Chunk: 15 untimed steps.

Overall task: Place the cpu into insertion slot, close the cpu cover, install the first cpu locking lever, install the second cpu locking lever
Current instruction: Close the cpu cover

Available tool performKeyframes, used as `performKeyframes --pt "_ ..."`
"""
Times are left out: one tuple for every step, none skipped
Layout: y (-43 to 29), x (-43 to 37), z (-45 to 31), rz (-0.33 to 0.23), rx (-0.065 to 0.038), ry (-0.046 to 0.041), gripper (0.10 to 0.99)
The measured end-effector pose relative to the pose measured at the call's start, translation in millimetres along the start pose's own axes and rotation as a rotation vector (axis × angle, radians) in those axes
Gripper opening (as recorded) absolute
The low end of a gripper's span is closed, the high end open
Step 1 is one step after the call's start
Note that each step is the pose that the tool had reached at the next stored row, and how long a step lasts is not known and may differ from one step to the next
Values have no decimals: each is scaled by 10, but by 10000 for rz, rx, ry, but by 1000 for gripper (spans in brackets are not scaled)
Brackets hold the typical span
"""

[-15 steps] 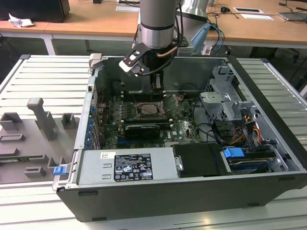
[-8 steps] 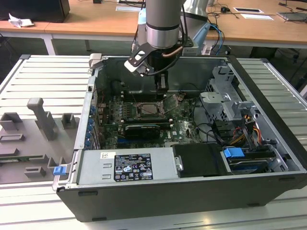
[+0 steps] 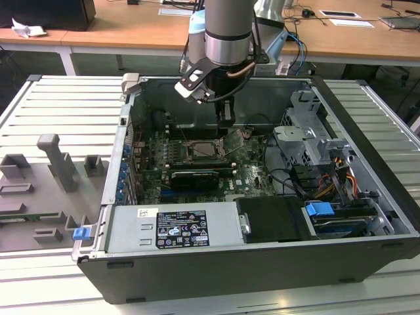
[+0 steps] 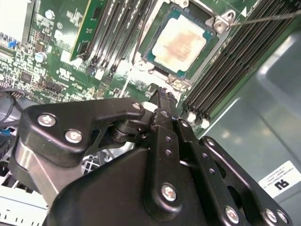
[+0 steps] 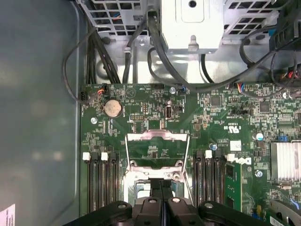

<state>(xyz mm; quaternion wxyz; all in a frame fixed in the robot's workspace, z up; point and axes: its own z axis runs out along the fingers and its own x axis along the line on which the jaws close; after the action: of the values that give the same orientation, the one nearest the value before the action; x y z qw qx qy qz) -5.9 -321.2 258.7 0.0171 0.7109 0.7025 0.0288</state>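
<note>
The exterior view is looking down into the case (image 3: 197, 275); both wrist views are closely facing, seemingly, one green board (image 4: 61, 47) (image 5: 211, 136).

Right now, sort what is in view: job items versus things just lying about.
Job: gripper, cpu seated in the insertion slot, cpu cover open, locking lever.
Lying about: memory slots, coin battery, power supply, drive cage, grey fixtures.

cpu (image 4: 181, 41) in insertion slot (image 4: 203, 60), cpu cover (image 5: 157, 137) — open
</note>
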Motion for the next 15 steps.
performKeyframes --pt "16 0 1 0 0 0 106" --pt "38 0 2 -1 0 0 106" --pt "57 0 4 0 1 0 106" --pt "84 1 5 1 1 -1 106" --pt "108 1 7 0 1 0 106" --pt "132 2 8 -1 2 0 106" --pt "158 2 10 0 3 -2 106" --pt "182 2 11 0 4 -2 106" --pt "215 2 14 0 5 0 106" --pt "237 3 15 -1 5 0 106" --pt "260 3 17 0 5 0 106" --pt "293 4 20 1 5 1 106" --pt "303 4 20 -1 5 0 106" --pt "316 4 20 -1 5 -1 106" --pt "336 4 22 -1 6 0 106"
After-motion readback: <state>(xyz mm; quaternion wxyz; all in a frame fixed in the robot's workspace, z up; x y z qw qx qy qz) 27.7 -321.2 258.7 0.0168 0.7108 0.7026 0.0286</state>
